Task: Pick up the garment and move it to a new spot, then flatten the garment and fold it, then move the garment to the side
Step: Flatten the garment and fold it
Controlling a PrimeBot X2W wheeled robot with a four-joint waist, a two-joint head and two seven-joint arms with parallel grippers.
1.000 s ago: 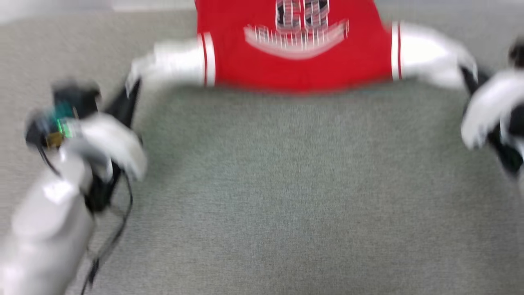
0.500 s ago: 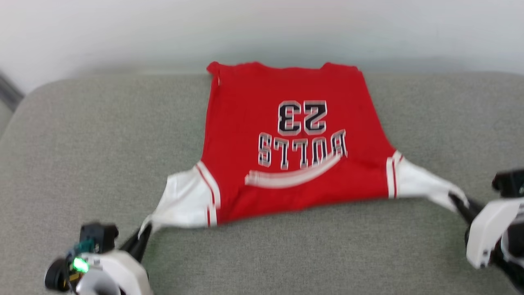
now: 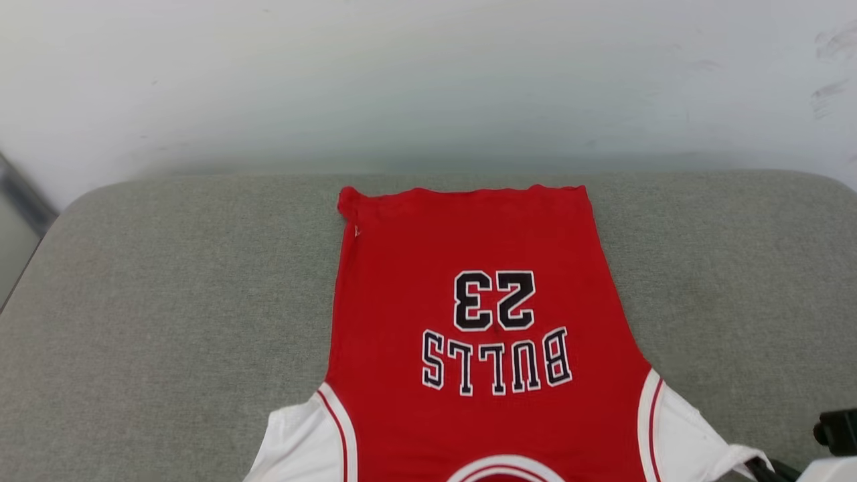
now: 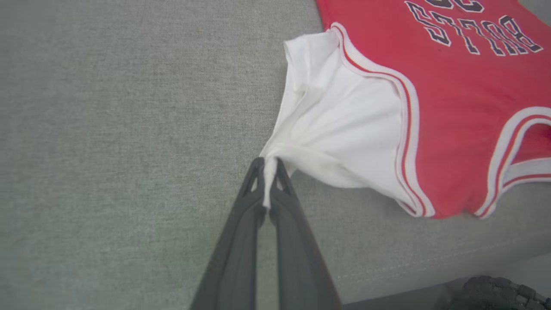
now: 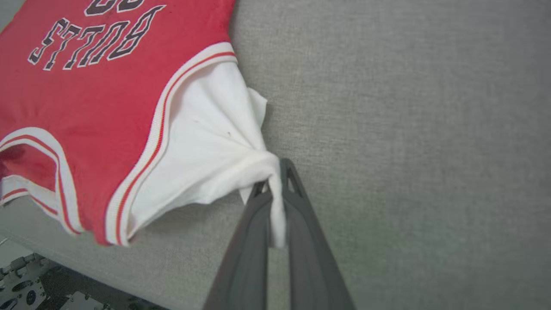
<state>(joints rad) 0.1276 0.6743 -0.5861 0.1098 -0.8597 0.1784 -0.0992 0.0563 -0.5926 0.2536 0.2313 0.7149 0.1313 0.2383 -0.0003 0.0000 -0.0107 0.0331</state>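
The garment (image 3: 469, 314), a red jersey with black "BULLS" and a number facing up, lies spread on the grey cushion (image 3: 167, 301). Its hem points to the wall and its collar to the front edge. In the left wrist view my left gripper (image 4: 269, 168) is shut on the bunched tip of one white sleeve (image 4: 344, 129). My right gripper (image 5: 275, 174) is likewise shut on the other white sleeve (image 5: 202, 142), a strip of cloth hanging between its fingers. The head view catches the right gripper's fingertips (image 3: 760, 466) at the lower right, on the sleeve's end.
A pale wall (image 3: 428, 80) rises right behind the cushion's far edge. The cushion's front edge (image 4: 430, 267) runs close to the collar, with dark machinery (image 5: 26, 284) below it. Bare grey fabric stretches on both sides of the garment.
The head camera has tilted up, so the garment sits lower in the picture and the wall has come into view. Both grippers stay shut on the sleeves.
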